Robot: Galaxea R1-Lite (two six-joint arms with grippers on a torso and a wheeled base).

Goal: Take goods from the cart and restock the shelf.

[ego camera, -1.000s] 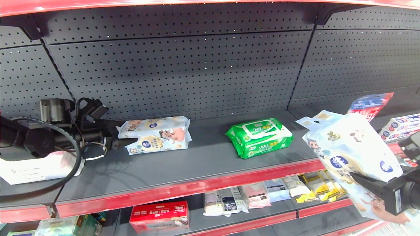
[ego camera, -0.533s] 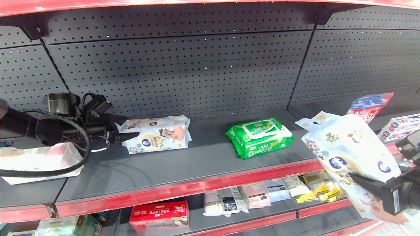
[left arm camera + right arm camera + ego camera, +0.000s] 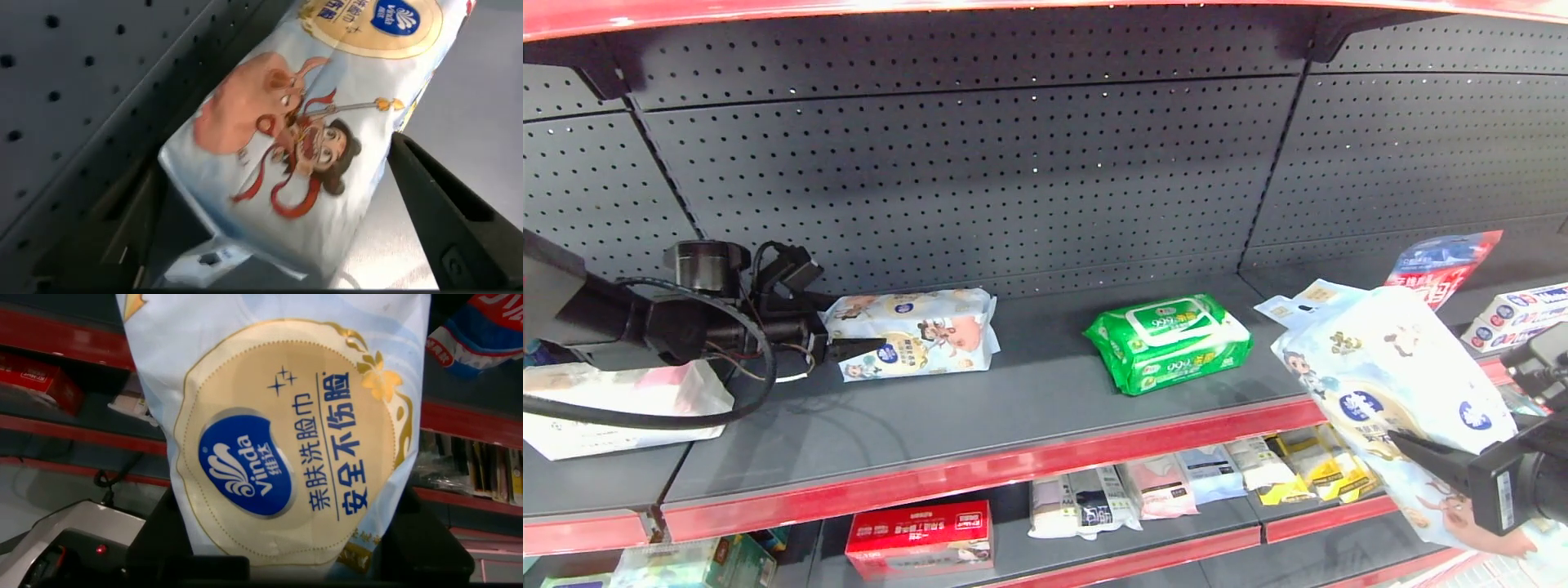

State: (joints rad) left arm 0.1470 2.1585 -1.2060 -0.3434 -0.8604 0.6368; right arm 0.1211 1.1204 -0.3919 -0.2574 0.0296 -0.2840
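A flat wipes pack point(image 3: 915, 333) with cartoon figures lies on the dark shelf point(image 3: 1013, 416), left of centre. My left gripper point(image 3: 854, 339) is at its left end, open, with one finger point(image 3: 862, 345) along the pack's front side. The left wrist view has the pack point(image 3: 310, 139) lying between the fingers, one finger point(image 3: 445, 212) beside its edge. At the far right, in front of the shelf's edge, my right gripper point(image 3: 1405, 445) is shut on a large white-and-blue pouch point(image 3: 1388, 367), holding it up at a tilt. That pouch point(image 3: 286, 433) takes up most of the right wrist view.
A green wipes pack point(image 3: 1168, 341) lies mid-shelf. A white-and-pink pack point(image 3: 621, 408) sits at the far left. A red-and-blue pouch point(image 3: 1445, 261) and boxes point(image 3: 1519, 314) stand on the right section. The lower shelf holds a red box point(image 3: 919, 539) and several packs point(image 3: 1160, 490).
My left gripper has slid right along the cartoon pack, its finger now reaching over the pack's front side. The pack stayed almost in place. The right gripper's pouch shifted only slightly.
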